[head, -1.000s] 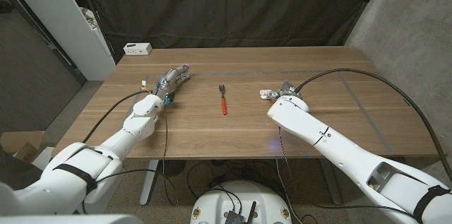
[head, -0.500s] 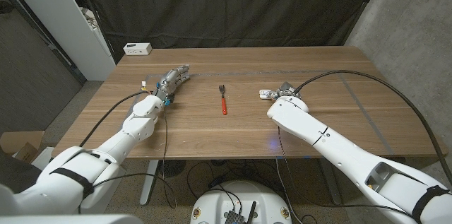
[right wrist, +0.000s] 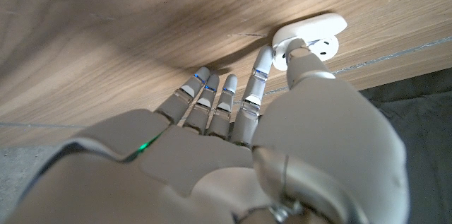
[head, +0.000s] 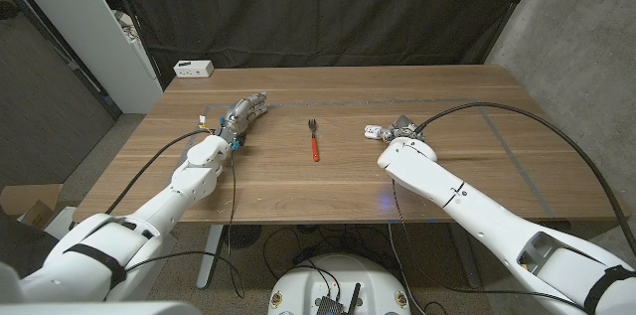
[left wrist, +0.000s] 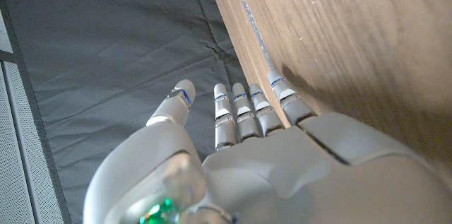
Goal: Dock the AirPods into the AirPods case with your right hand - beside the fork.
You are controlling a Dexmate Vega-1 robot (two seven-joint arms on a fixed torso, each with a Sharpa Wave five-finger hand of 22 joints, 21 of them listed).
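**Right hand at the open case, fork well to its left**

Right hand [right wrist: 212, 146] down at the table, fingers [right wrist: 256, 86] held close together and reaching forward, thumb tip up against the white AirPods case [right wrist: 311, 33]. Touching the case at the thumb and the nearest fingertip, by the look of the right wrist view; whether anything is pinched between them, cannot tell. No earbud made out separately from the white shell.

Seen from the head camera, right hand [head: 402, 128] just beside the case [head: 374, 132], the case lying on the hand's inner side, toward the table's middle. Case lid apparently open, the white body lying flat on the wood, long side running roughly across the table. Fork [head: 313, 139] further along the same way, near but apart from the case, tines pointing away from the robot, red handle toward it, long axis running front to back.

Left hand [head: 241, 114] beyond the fork on the far side, standing on its edge, fingers straight, pressed together and empty, well apart from the case. Right hand clearly the nearer one.

Judged: the coming move turns on a short inward reach, thumb side leading, toward the case mouth; risk of nudging the light case sideways toward the fork.
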